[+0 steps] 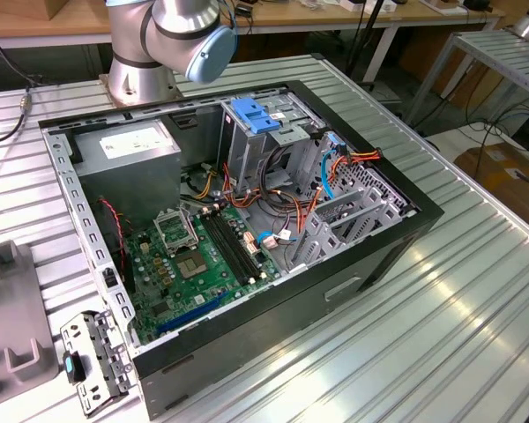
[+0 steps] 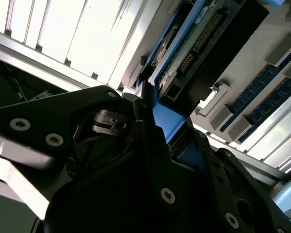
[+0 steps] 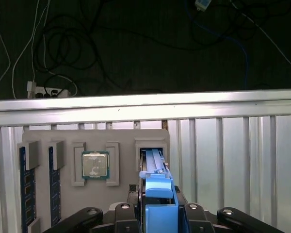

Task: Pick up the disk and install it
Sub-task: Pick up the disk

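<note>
Gripper (image 3: 159,196) first: in both wrist views its black fingers (image 2: 153,150) press against either side of a blue carrier with no gap I can make out, so I read it as clamped on the disk (image 3: 155,167).

Working down from the biggest thing, the ribbed metal table (image 1: 476,291) carries the open computer case (image 1: 353,286). The motherboard (image 1: 203,264) is exposed inside, and a grey drive cage (image 1: 247,150) stands near the case's far wall. Away from that case, in the first wrist view, a grey holder tray (image 3: 121,138) lies flat on the table at its edge. The disk stands on edge in one of the tray's slots, reaching up between the fingers. I cannot tell whether it has risen out of the slot at all.

Beside it in the tray lie a processor chip (image 3: 95,164) and, further along, two memory sticks (image 3: 23,184).

My judgement is that the pick-up has got as far as the grip. The disk is at the tray and not in the case, so carrying it over and the whole install remain undone.
</note>
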